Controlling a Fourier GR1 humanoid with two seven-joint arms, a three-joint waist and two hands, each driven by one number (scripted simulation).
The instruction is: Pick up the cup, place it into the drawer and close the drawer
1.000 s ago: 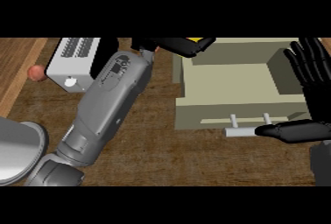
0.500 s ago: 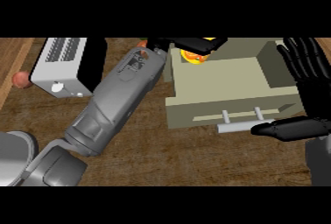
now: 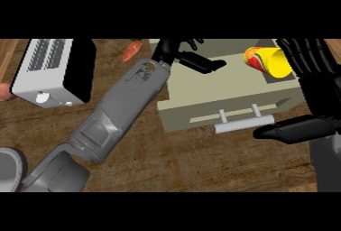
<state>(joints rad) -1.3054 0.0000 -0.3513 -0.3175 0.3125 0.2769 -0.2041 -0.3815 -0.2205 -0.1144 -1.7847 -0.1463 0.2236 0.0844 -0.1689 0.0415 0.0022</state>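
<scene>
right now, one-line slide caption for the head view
Left hand open over the open drawer, yellow cup lying inside, right hand open beside it.

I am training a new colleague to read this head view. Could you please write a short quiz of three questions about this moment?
1. True or false: the left hand is holding the cup.
2. Where does the cup lie? A) on the counter, left of the drawer; B) in the far right corner of the open drawer; C) inside the right hand.
3. Fill in: the right hand's thumb is close to the drawer's ______.

Key: 1 false, since the cup lies apart from that hand; 2 B; 3 handle.
</scene>
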